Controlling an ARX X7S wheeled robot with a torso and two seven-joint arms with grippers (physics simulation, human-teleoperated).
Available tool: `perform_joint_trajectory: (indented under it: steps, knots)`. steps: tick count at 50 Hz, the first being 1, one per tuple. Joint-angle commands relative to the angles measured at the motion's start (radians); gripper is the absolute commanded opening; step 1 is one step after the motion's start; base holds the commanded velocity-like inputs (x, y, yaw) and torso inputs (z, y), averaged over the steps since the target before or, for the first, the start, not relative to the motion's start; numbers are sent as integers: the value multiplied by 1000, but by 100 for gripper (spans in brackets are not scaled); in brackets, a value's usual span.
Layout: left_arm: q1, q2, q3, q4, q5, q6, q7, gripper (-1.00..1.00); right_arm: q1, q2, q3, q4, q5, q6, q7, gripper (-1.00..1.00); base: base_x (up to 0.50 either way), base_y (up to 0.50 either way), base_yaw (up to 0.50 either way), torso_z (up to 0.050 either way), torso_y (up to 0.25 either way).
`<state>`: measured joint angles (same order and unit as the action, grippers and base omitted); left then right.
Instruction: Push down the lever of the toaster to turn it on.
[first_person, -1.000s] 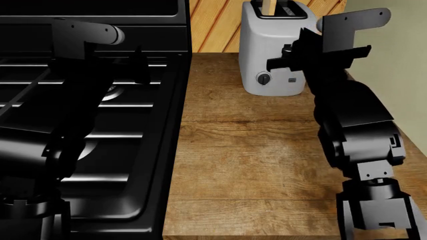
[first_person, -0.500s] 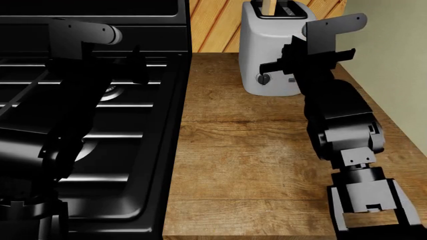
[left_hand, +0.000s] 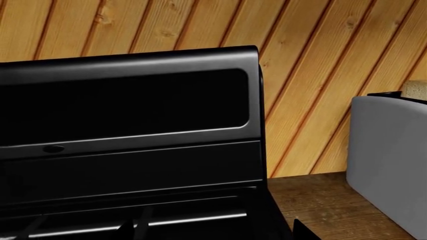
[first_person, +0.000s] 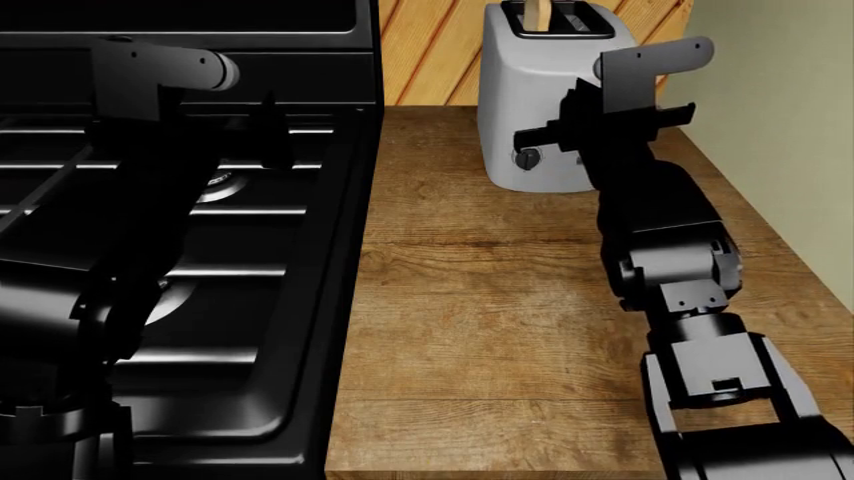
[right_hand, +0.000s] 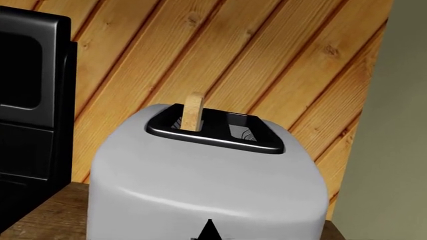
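Light grey toaster (first_person: 541, 100) upright at the far end of the wooden counter (first_person: 494, 310), against a slatted wood wall (right_hand: 267, 55) and just beside a black stove (first_person: 174, 200) on the robot's left. Two black-rimmed top slots; bread slice (right_hand: 194, 112) standing up out of one slot, the other showing only its wire guides. Round dark knob (first_person: 529, 158) low on the toaster's front face. Lever largely hidden behind the right arm in the head view; not visible in the right wrist view, its height along the slot not discernible.

Right end effector (first_person: 550, 132) raised in front of the toaster's front face, just above the knob, very near or touching the face; contact not resolvable. Finger spread not discernible against the dark arm; nothing visibly gripped.

Left end effector (first_person: 274, 130) held over the stove burners, well apart from the toaster; finger spread likewise not discernible, nothing visibly gripped. Left wrist view facing the stove's back panel (left_hand: 127, 105), with the toaster's grey side (left_hand: 390, 165) at one edge.
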<state>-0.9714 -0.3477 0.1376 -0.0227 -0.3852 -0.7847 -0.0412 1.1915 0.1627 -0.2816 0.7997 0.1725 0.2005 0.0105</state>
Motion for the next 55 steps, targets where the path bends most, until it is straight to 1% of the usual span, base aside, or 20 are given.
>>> perform_joint_trajectory:
  steps: [1, 8, 16, 25, 39, 51, 55]
  knots:
    - [3, -2, 2, 2, -2, 1, -3, 100, -12, -10, -9, 130, -3, -54, -5, -100, 0, 0, 0, 0, 0]
    - [3, 1, 6, -4, -1, 5, -4, 100, -24, -6, -12, 124, -2, -50, -3, -100, 0, 0, 0, 0, 0]
    - [4, 0, 8, -4, -3, 5, -6, 100, -17, -13, -14, 222, -5, -106, -6, -100, 0, 0, 0, 0, 0]
    - [7, -1, 8, -4, -6, 7, -7, 100, -27, -13, -17, 239, -2, -117, -5, -100, 14, 0, 3, 0, 0]
    - [11, -6, 5, 21, -18, -7, -11, 100, -35, -26, -18, 323, 0, -173, -8, -100, 14, 0, 5, 0, 0]
    - [12, -5, 10, 28, -23, -9, -13, 100, -27, -46, -11, 489, 7, -271, -27, -100, 13, 0, 5, -1, 0]
    - [11, -4, 12, 26, -23, -6, -12, 100, -39, -47, -6, 501, 8, -279, -28, -100, 10, 0, 5, 0, 0]
